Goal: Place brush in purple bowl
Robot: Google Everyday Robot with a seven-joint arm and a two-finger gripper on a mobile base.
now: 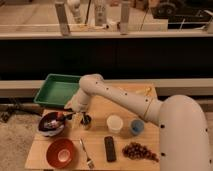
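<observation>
The purple bowl (49, 125) stands at the left edge of the wooden table (125, 97). The brush (60, 119) lies in it, its orange-red part over the bowl's right side. My gripper (71, 114) hangs low just right of the bowl's rim, with one finger reaching over the bowl's right side. The white arm comes in from the lower right and bends at an elbow (91, 82) above the table.
A green tray (56, 90) sits behind the bowl. A small dark can (86, 120) stands right by the gripper. An orange bowl (61, 152), silver fork (87, 154), black remote (110, 148), grapes (140, 150), white cup (115, 123) and blue cup (136, 126) fill the front.
</observation>
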